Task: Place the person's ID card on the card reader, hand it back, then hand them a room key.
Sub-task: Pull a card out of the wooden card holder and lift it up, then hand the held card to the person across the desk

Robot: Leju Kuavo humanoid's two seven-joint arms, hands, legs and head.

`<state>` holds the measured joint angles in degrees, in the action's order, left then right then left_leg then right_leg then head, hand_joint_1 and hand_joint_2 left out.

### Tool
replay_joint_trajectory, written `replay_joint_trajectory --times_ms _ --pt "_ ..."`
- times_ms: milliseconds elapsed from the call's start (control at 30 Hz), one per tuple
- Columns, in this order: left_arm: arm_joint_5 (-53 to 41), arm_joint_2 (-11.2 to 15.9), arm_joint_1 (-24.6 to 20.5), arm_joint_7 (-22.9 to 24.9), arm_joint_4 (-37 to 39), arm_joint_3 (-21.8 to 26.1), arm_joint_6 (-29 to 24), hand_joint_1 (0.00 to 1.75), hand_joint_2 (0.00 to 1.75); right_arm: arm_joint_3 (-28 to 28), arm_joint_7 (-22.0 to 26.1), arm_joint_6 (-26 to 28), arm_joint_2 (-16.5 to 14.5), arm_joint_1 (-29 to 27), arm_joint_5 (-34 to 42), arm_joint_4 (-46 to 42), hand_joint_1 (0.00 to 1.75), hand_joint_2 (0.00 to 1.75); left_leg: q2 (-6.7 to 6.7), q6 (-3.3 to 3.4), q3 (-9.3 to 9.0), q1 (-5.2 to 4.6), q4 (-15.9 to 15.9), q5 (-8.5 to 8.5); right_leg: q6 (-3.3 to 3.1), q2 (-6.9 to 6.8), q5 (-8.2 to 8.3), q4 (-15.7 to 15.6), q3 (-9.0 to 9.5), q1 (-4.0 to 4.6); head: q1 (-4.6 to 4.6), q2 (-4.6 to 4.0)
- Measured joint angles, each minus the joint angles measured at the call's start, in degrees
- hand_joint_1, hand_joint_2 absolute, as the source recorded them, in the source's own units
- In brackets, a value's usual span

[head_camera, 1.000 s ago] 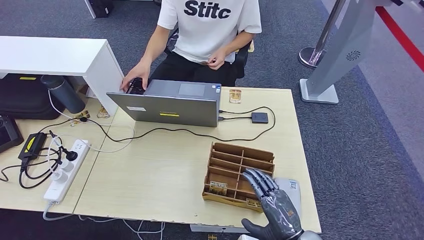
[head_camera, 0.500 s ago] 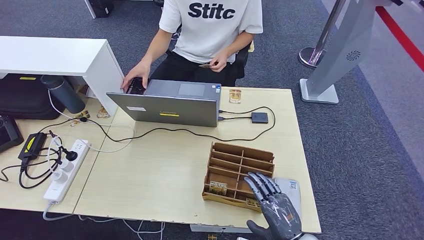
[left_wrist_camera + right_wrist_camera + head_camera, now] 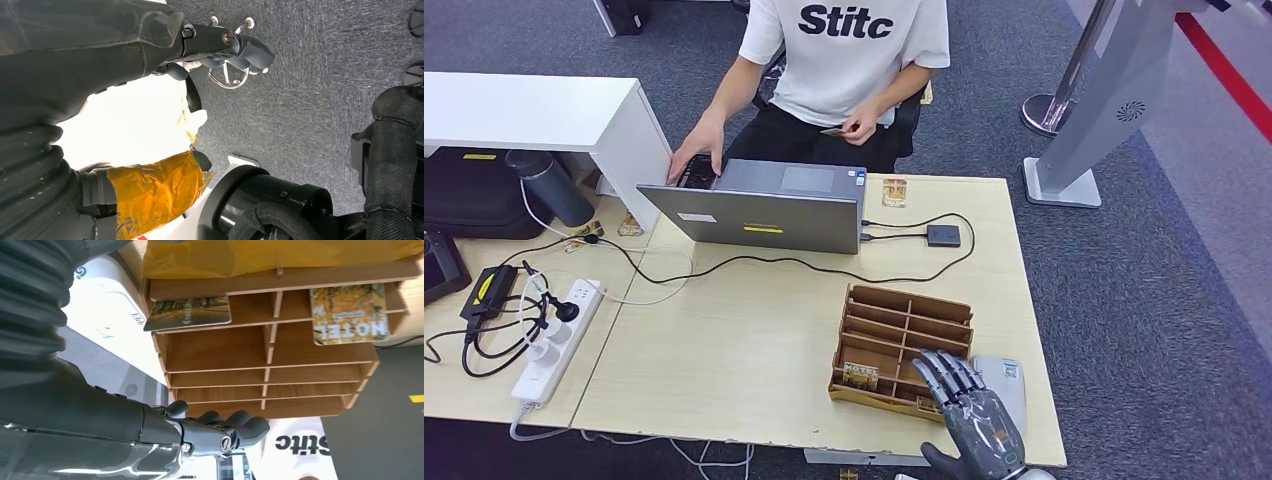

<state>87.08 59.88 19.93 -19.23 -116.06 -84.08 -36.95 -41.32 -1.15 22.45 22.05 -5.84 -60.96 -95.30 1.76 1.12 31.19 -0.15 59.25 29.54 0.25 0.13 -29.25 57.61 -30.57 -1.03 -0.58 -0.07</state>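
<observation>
Our right robot hand (image 3: 972,415) hovers, fingers spread and holding nothing, over the wooden rack (image 3: 902,350) beside the card reader (image 3: 1009,385); the ID card (image 3: 833,131) sits in the person's hand (image 3: 858,125), so we judge picking up a card from the rack comes next.

The right hand (image 3: 977,420) is dark grey, glossy, with segmented fingers (image 3: 235,427) pinned by small round screws, behind a ribbed grey cover. The left hand (image 3: 227,47) carries amber tape on its thumb.

person's face (image 3: 844,30) cut off up top | right hand (image 3: 972,415) covers part of the card reader (image 3: 1009,385) | card in person's fingers (image 3: 832,130) too tiny to read
</observation>
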Motion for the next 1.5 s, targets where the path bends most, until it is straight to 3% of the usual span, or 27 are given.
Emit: replay_joint_trajectory --times_ms 233,267,367,400,967,1167,1500 --pt "0.03 0.33 -0.06 0.04 0.00 0.00 0.32 0.00 1.75 -0.38 -1.76 1.05 0.00 0.57 -2.70 1.40 0.03 1.75 0.00 0.00 0.00 0.00 0.00 0.00 0.00 0.00 0.00 0.00 0.00 0.00 0.00 0.00" --pt "0.04 0.33 -0.06 0.04 0.00 0.00 0.34 0.00 1.75 -0.43 -2.07 1.16 0.00 0.63 -3.17 1.56 0.21 1.75 0.00 0.00 0.00 0.00 0.00 0.00 0.00 0.00 0.00 0.00 0.00 0.00 0.01 0.00" --pt "0.04 0.37 -0.08 0.11 0.00 0.00 0.35 0.00 1.75 -0.61 -2.78 1.37 0.00 0.79 -4.26 2.04 1.18 1.75 0.00 0.00 0.00 0.00 0.00 0.00 0.00 0.00 0.00 0.00 0.00 0.00 0.01 -0.01" --pt "0.04 0.39 -0.09 0.13 0.00 0.00 0.35 0.00 1.75 -0.66 -2.98 1.43 0.00 0.84 -4.55 2.18 1.34 1.75 0.00 0.00 0.00 0.00 0.00 0.00 0.00 0.00 0.00 0.00 0.00 0.00 0.00 -0.01" --pt "0.12 0.46 -0.42 0.48 0.00 0.00 0.78 0.00 1.75 -1.41 -5.34 3.66 0.07 1.53 -8.84 3.91 1.49 1.75 0.00 0.00 0.00 0.00 0.00 0.00 0.00 0.00 0.00 0.00 0.00 0.00 0.00 0.00" --pt "0.04 0.48 -0.52 0.74 0.14 0.00 1.27 0.00 1.75 -1.38 -5.04 7.95 0.04 1.77 -12.09 3.91 1.50 1.75 0.00 0.00 0.00 0.00 0.00 0.00 0.00 0.00 0.00 0.00 0.00 0.00 0.00 0.00" --pt "-0.34 0.84 -0.76 1.32 0.89 0.00 2.30 0.00 1.75 0.62 -2.66 14.22 -1.17 2.90 -15.39 1.87 1.70 1.75 0.00 0.00 -0.01 0.00 0.00 -0.01 0.00 0.00 0.00 0.01 0.01 0.00 0.01 0.00"
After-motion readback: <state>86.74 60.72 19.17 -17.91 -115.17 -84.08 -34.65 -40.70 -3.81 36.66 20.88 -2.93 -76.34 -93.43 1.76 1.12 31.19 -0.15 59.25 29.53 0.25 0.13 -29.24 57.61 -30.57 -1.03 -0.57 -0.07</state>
